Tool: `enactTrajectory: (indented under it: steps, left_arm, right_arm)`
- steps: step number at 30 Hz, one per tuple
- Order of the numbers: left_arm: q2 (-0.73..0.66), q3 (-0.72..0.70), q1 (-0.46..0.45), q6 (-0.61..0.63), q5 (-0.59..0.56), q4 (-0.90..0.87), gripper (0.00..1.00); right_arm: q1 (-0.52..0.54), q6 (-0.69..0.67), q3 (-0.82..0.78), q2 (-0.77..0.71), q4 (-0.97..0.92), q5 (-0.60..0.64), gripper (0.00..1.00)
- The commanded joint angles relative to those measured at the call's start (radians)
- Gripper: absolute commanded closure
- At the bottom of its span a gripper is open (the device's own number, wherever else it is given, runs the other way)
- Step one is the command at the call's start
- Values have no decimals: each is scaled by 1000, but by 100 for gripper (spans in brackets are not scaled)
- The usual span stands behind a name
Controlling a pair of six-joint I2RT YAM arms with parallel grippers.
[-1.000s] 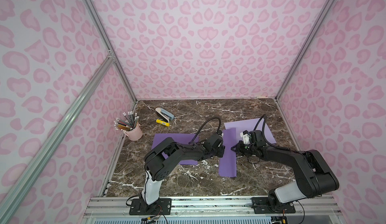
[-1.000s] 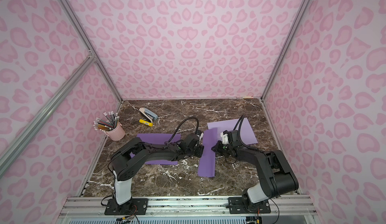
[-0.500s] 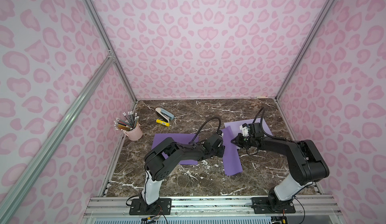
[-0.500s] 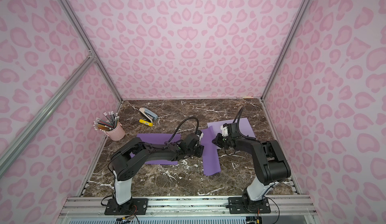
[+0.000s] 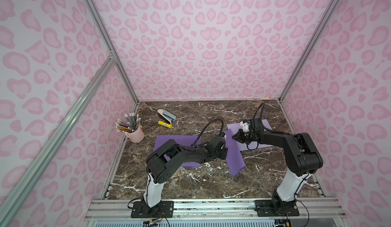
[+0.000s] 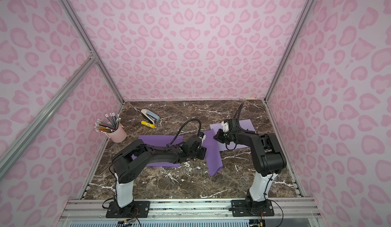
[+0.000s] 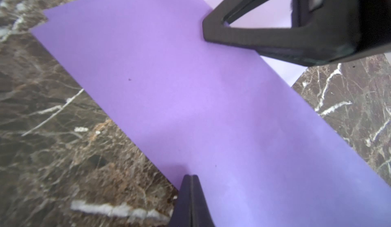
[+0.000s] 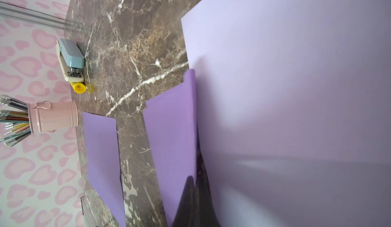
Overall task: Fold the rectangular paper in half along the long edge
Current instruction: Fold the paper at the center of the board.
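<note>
- Left wrist view: my left claw (image 7: 191,180) has its fingers together, tip down on one long edge of the folded purple paper (image 7: 190,99).
- Same view: my right claw (image 7: 205,32) is also closed, tip on the opposite long edge and further along. I cannot tell whether either claw has paper pinched between its fingers.
- Both wrist views show a small step at one corner of the folded purple paper, so the two layers are not quite matched.
- Right wrist view: my right claw (image 8: 191,183) shows as one dark wedge with no gap, at the edge of the folded purple paper. A pale lilac sheet (image 8: 285,67) fills most of the picture beside it.
- Only the right wrist view shows the pink cup (image 8: 54,117) up close.
- Both top views show both arms whole. The folded purple paper (image 5: 234,158) lies mid marble table (image 5: 190,183) between my claws, running far to near, with its far end over a corner of the pale lilac sheet.
- Top views also show a darker purple sheet (image 5: 179,139) flat under my left arm, out of sight for the left wrist camera.
- Pink cup: upright near the left wall, holding a bunch of pencils (image 5: 127,123) that fan out and lean toward that wall.
- Stapler (image 5: 167,115) and yellow tube (image 5: 165,124) lie just beside each other at far left, apart from the papers.
</note>
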Motion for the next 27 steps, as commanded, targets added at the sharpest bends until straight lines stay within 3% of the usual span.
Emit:
enactTrajectory:
  steps: [1,3,6,9,10,14,19,22,27]
  left_arm:
    - [17,-20,-1,6,5,-236,96]
    - [17,-20,0,5,6,-237,96]
    - [15,-22,-1,8,8,-237,96]
    - [10,-21,1,8,8,-237,96]
    - [8,-21,-1,8,7,-236,96]
    - [4,-20,-1,5,7,-237,96]
    - [-2,-15,0,7,8,-239,96]
    - [-7,-11,0,8,6,-245,96]
    - [-19,-12,0,2,0,-246,96]
  right_arm:
    - [1,-17,9,6,7,-6,100]
    - [1,-13,17,9,8,-11,98]
    - [2,-14,53,28,-1,-18,81]
    - [5,-19,101,64,-18,-21,77]
    - [5,-22,116,76,-25,-23,77]
    - [8,-27,131,98,-28,-31,100]
    - [5,-36,82,55,-17,-32,100]
    - [-5,-52,48,19,-29,-37,76]
    - [-38,-85,-77,-86,-40,-55,67]
